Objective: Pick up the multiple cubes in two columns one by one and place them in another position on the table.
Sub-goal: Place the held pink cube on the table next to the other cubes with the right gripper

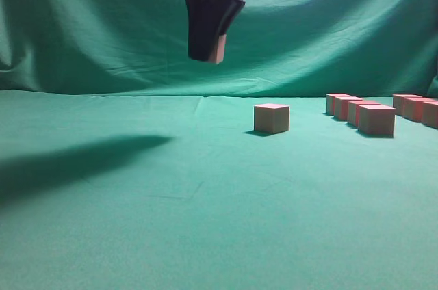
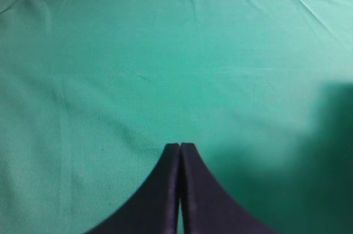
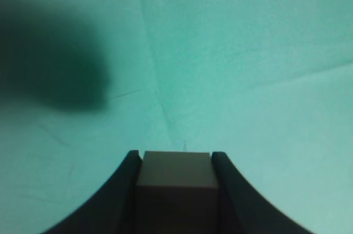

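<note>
Right fingers (image 1: 214, 54) clamped on one cube (image 1: 219, 49), hung high above the green counter (image 1: 137, 235). Left fingers (image 2: 180, 148) pressed together over bare cloth, holding nothing. Lone cube (image 1: 272, 117) sat mid-counter; two rows of cubes (image 1: 363, 113) stood at far right.

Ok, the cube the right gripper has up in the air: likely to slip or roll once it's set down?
Probably not. The held cube sits squarely between the right gripper fingers, so the grip looks firm. Flat faces and sharp edges suggest it won't roll; the lone cube on the table rests flat, untilted.
</note>
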Controlling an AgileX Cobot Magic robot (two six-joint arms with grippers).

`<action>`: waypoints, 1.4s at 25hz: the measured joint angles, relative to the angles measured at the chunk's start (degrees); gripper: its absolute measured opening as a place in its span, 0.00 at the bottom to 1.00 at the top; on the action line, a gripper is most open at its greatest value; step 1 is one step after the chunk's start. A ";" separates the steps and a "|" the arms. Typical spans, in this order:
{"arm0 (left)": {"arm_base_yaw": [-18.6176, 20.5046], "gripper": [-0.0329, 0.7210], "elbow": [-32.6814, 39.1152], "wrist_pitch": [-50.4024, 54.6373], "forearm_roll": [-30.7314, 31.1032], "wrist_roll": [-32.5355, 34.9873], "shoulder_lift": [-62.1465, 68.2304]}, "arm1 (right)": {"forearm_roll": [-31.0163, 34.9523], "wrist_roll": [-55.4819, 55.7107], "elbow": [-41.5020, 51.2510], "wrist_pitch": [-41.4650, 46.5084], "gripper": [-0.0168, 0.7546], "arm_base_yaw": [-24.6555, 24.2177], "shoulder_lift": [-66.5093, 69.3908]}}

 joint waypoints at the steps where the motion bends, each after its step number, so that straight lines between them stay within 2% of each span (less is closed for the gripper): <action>1: 0.00 0.04 0.00 0.00 0.00 0.00 0.00 | 0.00 -0.59 0.00 -0.93 0.35 0.00 0.53; 9: 0.00 0.04 0.00 0.00 0.00 0.00 0.00 | -0.65 -1.92 0.00 -4.28 0.35 -0.12 3.87; 21: 0.00 0.04 0.00 0.00 0.00 0.00 0.00 | 0.94 -1.44 -0.16 -4.88 0.35 -3.84 5.35; 35: 0.00 0.04 0.00 0.00 0.00 0.00 0.00 | 1.78 -1.43 -0.16 -5.23 0.35 -3.93 7.49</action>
